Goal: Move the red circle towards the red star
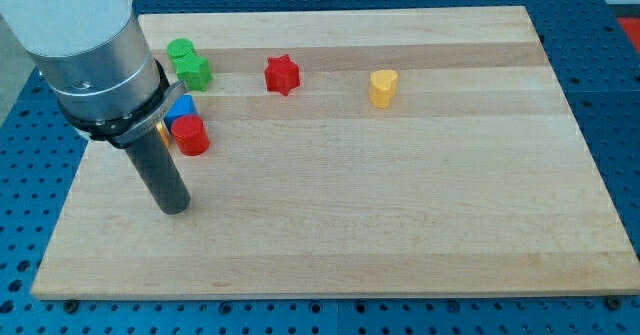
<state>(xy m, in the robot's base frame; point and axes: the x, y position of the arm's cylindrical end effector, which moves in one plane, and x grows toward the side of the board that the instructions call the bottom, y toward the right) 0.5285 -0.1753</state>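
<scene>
Where the wooden board (330, 245) nears the view's left edge, my tip (174, 210) rests just below the red circle (191, 135); being a plain dark rod, it has no jaws and holds nothing. That smooth, round block touches a blue block (183, 107), with an orange block (163, 131) half hidden behind the rod and two green blocks (189, 63) above. Rightward lie bare pale wood, the lobed red star (282, 74), and a yellow heart (383, 87).

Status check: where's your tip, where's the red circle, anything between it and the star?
My tip below red circle, apart. Red star up and right of circle. Path between them clear; blue block touching circle's upper left.
</scene>
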